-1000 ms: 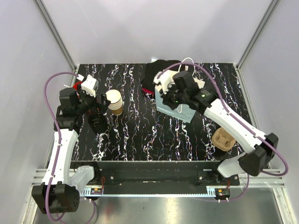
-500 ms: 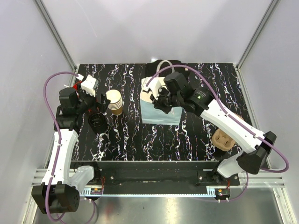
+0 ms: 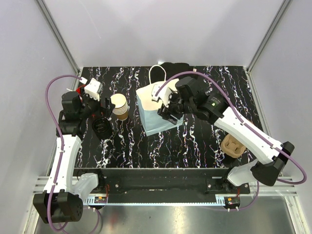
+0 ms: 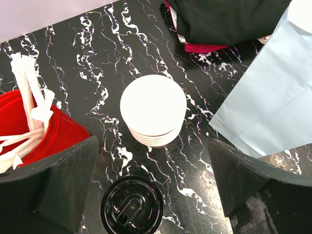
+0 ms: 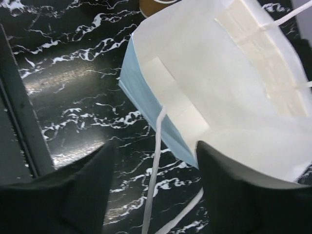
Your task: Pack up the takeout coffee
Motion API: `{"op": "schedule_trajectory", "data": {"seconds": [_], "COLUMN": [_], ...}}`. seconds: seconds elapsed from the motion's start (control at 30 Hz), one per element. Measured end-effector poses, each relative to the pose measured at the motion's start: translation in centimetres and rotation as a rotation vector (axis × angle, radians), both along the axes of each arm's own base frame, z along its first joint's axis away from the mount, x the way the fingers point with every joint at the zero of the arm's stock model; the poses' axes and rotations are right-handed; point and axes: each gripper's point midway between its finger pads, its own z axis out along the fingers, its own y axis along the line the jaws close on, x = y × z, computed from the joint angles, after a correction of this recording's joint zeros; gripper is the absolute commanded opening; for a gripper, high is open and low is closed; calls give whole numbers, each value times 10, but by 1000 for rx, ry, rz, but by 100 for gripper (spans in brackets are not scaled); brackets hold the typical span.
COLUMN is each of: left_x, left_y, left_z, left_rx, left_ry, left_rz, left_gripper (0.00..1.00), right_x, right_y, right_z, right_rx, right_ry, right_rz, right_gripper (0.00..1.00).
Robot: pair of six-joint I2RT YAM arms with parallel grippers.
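One lidded coffee (image 4: 131, 204), one bag (image 3: 156, 111), one cup stack (image 4: 153, 109) of perhaps six

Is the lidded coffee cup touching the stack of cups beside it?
Apart. The left wrist view looks down on both: bare marbled tabletop shows between the lidded coffee cup and the stack of cups.

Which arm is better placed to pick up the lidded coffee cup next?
Left. The open left gripper hovers close to the lidded cup, while the right gripper is at the paper bag, farther away.
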Motion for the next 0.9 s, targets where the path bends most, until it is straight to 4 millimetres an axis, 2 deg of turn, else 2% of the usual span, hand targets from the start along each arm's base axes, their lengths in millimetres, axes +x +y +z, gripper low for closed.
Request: {"op": "schedule_trajectory", "data": {"seconds": [0.07,0.13,0.2,0.33,0.43,0.53,0.63,0.7,0.73,0.8,0.9], "left_x": [0,0,1,1,1,1,1,1,0,0,-1], "left_y": [0,0,0,0,0,0,0,0,0,0,0], "left_z": [0,-1,-1,-1,-1,-1,-1,-1,-1,-3,-6], "left_rx": [0,0,0,0,0,0,0,0,1,1,0], "left_ry": [1,3,2,3,3,2,3,3,3,7,15], "left_rz": [0,0,0,0,0,0,0,0,0,0,-1], "left_gripper": [99,99,99,99,99,99,99,99,99,99,99], "right_x": [3,6,9,13,14,25,47,55,56,56,63], "right_y": [-4,-9,-13,-22,-36,-65,-110,-136,-143,-150,-156], "right_z": [3,10,22,62,94,122,138,132,122,96,43], "right_rx": [-8,-8,-2,51,95,137,170,170,162,134,89], "right_ry": [-23,-53,-86,-173,-248,-320,-375,-390,-384,-347,-238], "right_rz": [-15,-36,-57,-101,-150,-260,-433,-524,-548,-572,-604], "right_gripper": [87,90,99,100,100,100,100,100,100,100,100]}}
